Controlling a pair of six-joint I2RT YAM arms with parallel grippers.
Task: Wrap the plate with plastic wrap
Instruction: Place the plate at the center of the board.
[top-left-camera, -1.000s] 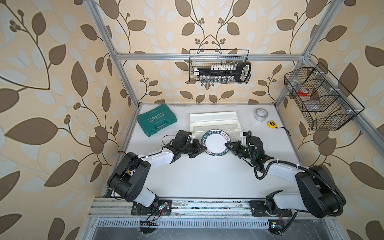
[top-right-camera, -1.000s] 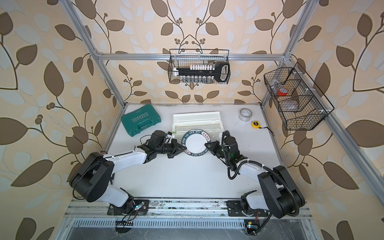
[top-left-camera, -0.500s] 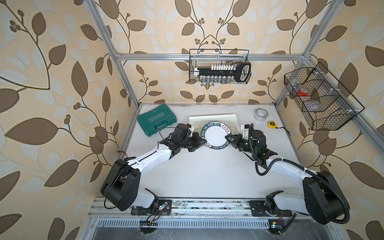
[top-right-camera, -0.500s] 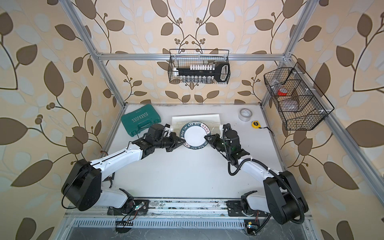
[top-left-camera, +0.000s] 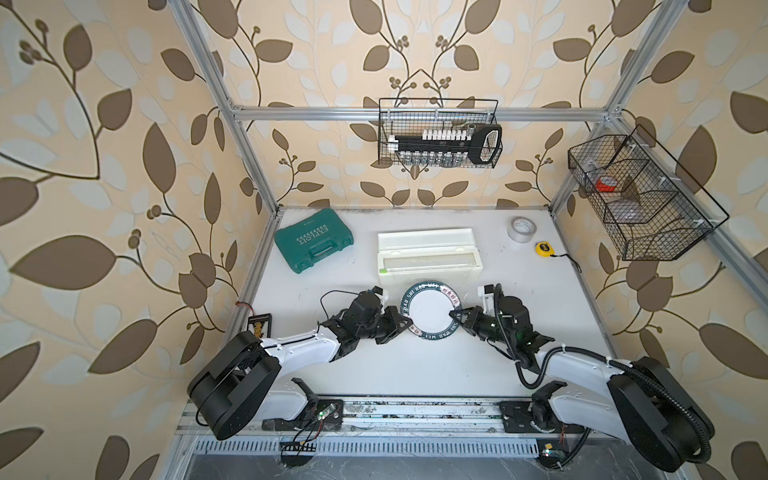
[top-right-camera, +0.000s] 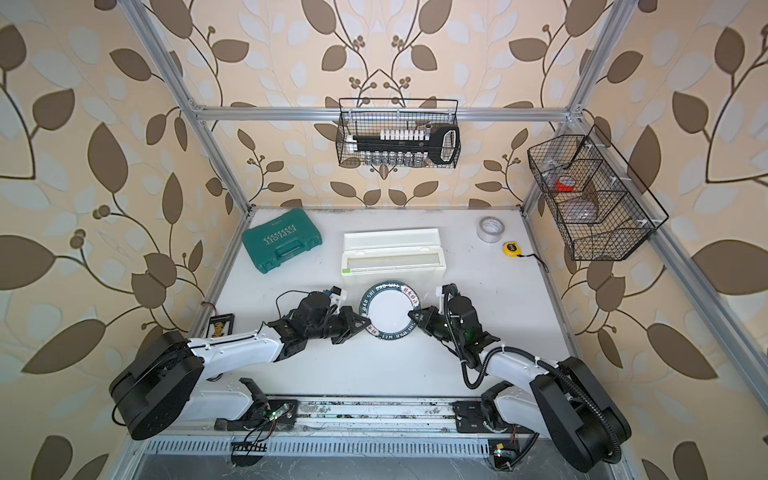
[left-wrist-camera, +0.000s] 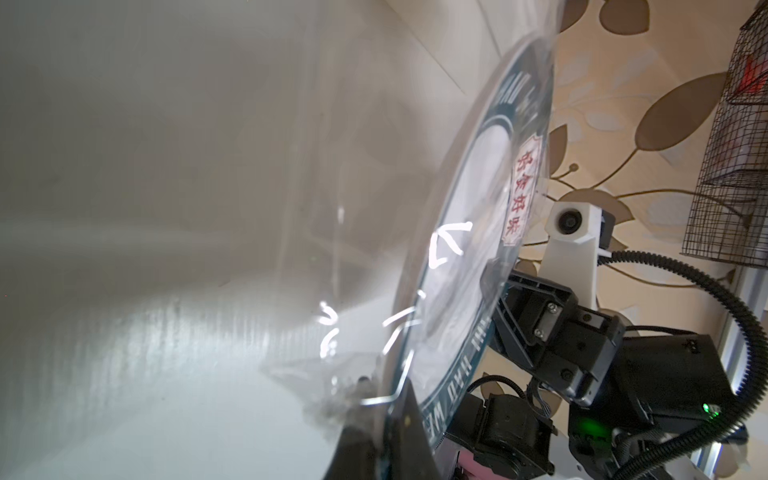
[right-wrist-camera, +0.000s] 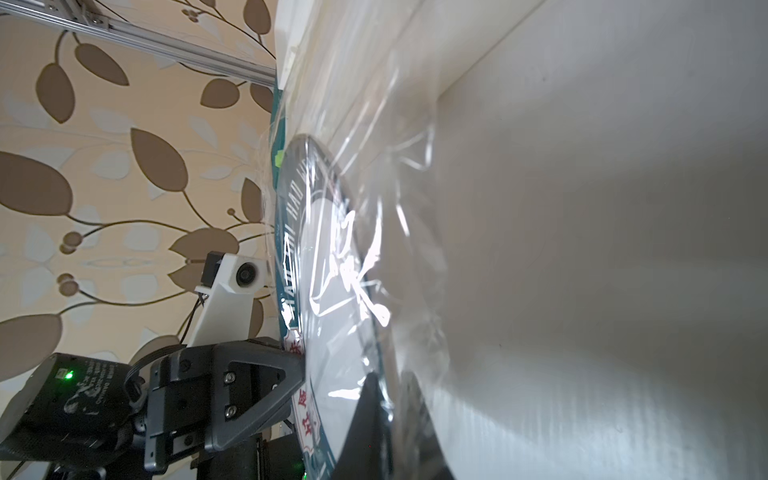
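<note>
Plate (top-left-camera: 429, 309) edges: left tool (top-left-camera: 404, 324), right tool (top-left-camera: 456, 318)

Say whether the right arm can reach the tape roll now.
Probably not yet: the right gripper is shut on the plate and its plastic wrap; the way to the tape roll looks free.

Both top views are bright and even, edges bowed. Wrist views blur; glare streaks the plastic wrap (left-wrist-camera: 446, 245).

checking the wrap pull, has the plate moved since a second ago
Yes. The plate has come toward the robot's base, away from the box, whose front edge it overlapped before.
</note>
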